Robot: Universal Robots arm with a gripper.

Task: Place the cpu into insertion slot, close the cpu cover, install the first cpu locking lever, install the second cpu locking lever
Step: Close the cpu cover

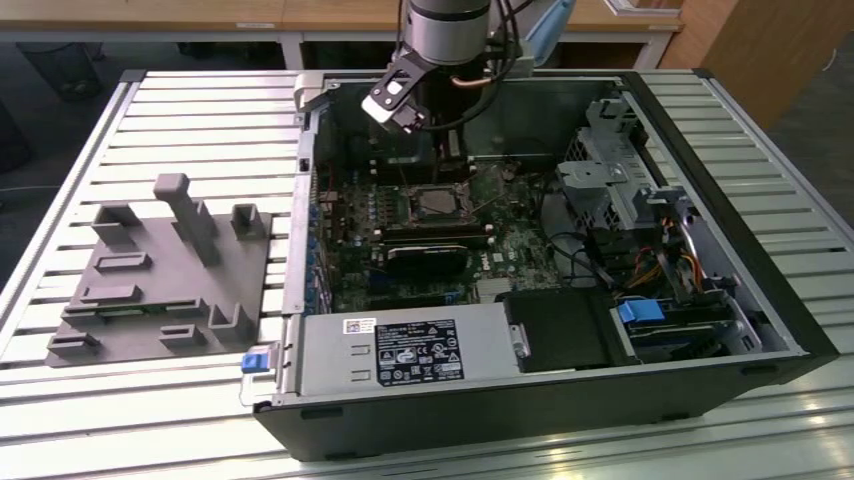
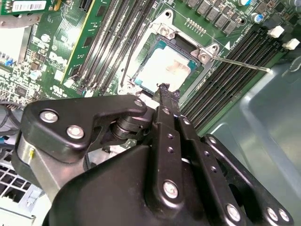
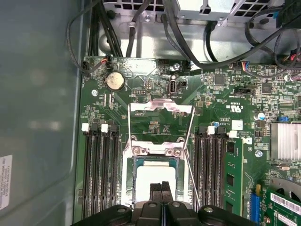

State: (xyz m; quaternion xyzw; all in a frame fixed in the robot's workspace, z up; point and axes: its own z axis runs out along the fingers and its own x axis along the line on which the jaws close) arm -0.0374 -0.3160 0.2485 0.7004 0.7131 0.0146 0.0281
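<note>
I'm holding my gripper (image 3: 162,187) low over the cpu (image 3: 154,175), fingers pinched together w/ nothing between them. Can't tell if the tips are touching its top or hanging just above. The cpu's lying flat in the insertion slot (image 3: 127,176), so that step looks done. The cpu cover (image 3: 160,108) is standing open off its hinge, green board showing thru the window, and a thin lever rod (image 3: 190,141) beside it is unhooked. Prob. pinching shut to make one narrow tip btwn the memory slots (image 3: 101,165).

Robotics lab: open computer case (image 1: 534,415) on slatted metal bench (image 1: 200,110), wooden desks (image 1: 200,15) behind
</note>
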